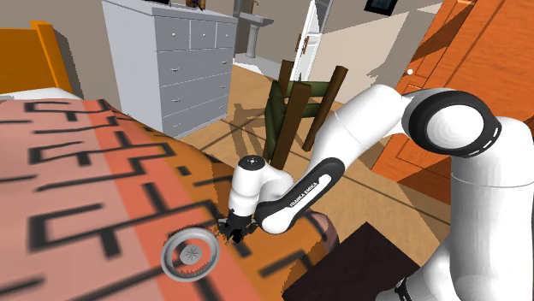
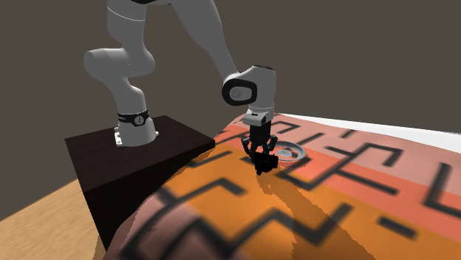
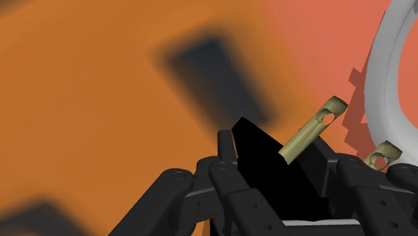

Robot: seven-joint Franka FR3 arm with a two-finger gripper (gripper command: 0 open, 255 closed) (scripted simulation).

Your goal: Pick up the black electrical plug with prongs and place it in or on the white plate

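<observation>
The black gripper (image 3: 271, 184) pinches the black plug (image 3: 258, 151), its jaws clamped on the plug's body. Two brass-coloured prongs (image 3: 309, 131) stick out past the fingertips toward the white plate (image 3: 396, 74), whose rim curves just beside them. In the second exterior view the plate lies at three o'clock from the gripper, close by; in the shoulder view it lies at eight o'clock. The plate rests on a bed cover (image 1: 94, 171) of orange and salmon with dark lines, and the plug hangs low over it; whether the plug touches the cover I cannot tell. In the shoulder view the dark stand (image 1: 359, 261) sits at four o'clock from the gripper. Farther off, at one o'clock, stands a dark wooden chair (image 1: 295, 103). Beyond that, between eleven and twelve o'clock, is a grey chest of drawers (image 1: 192, 68).
</observation>
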